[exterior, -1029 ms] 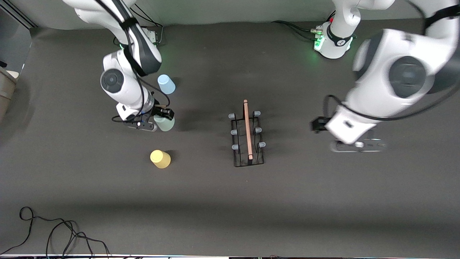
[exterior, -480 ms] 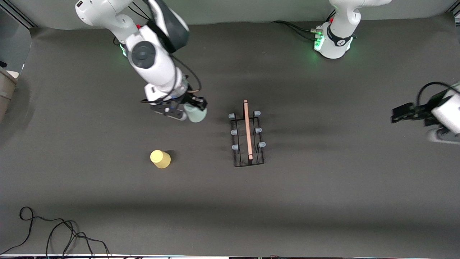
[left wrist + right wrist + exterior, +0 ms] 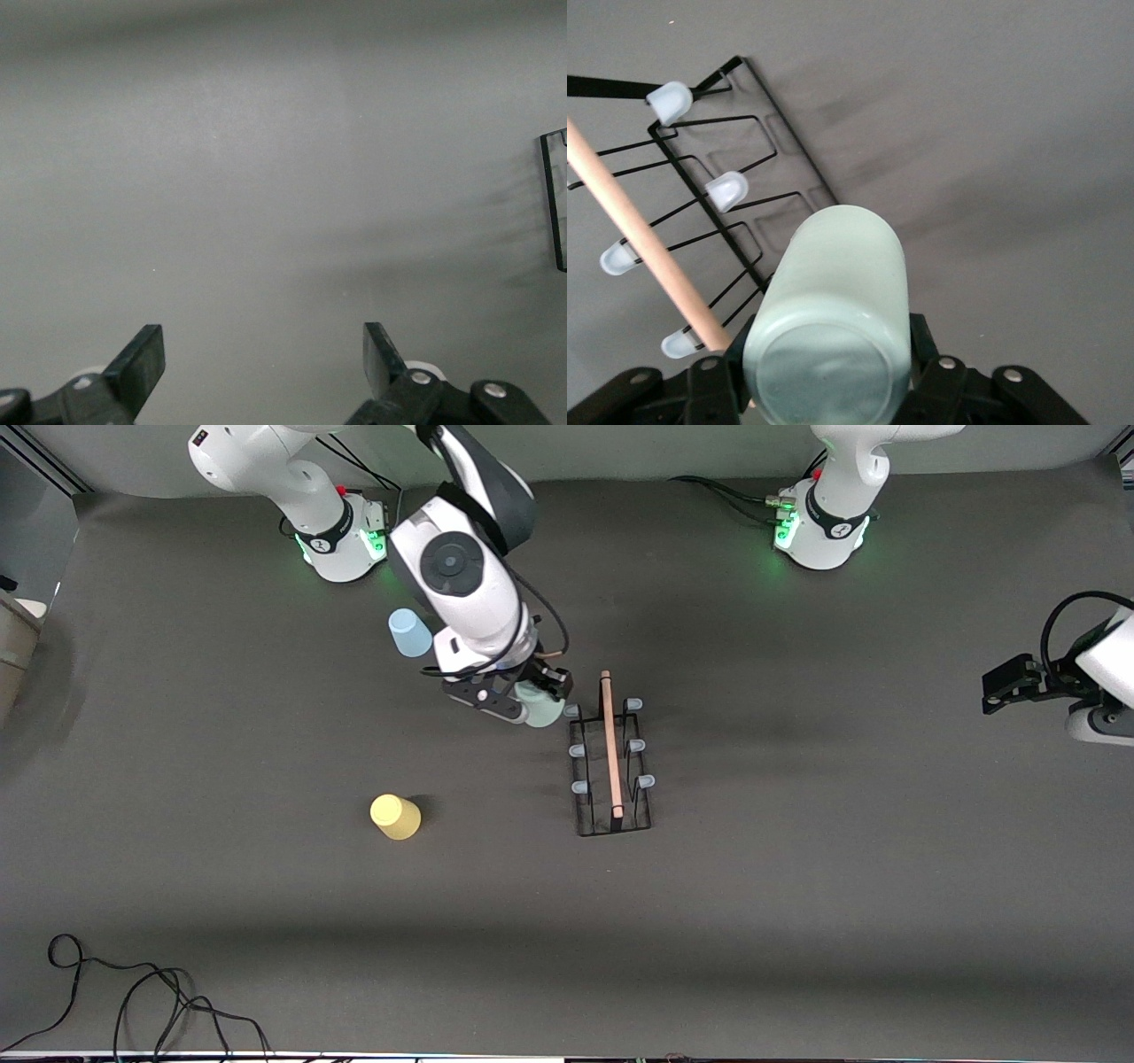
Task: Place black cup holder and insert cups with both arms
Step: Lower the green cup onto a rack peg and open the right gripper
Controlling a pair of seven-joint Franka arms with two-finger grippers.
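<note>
The black cup holder (image 3: 611, 766) with its wooden rod handle stands mid-table; it also shows in the right wrist view (image 3: 700, 221). My right gripper (image 3: 539, 695) is shut on the mint green cup (image 3: 542, 707), held in the air beside the holder's end that lies farthest from the front camera; the cup fills the right wrist view (image 3: 833, 310). The light blue cup (image 3: 409, 632) and the yellow cup (image 3: 395, 816) stand upside down toward the right arm's end. My left gripper (image 3: 1005, 684) is open and empty over the left arm's end of the table (image 3: 263, 354).
A loose black cable (image 3: 133, 1001) lies near the table's front edge at the right arm's end. The two green-lit arm bases (image 3: 345, 540) stand along the edge farthest from the front camera. An edge of the holder shows in the left wrist view (image 3: 554, 199).
My right gripper lifted the mint green cup from between the other cups and carried it to the holder's end. My left arm swung away to the table's end.
</note>
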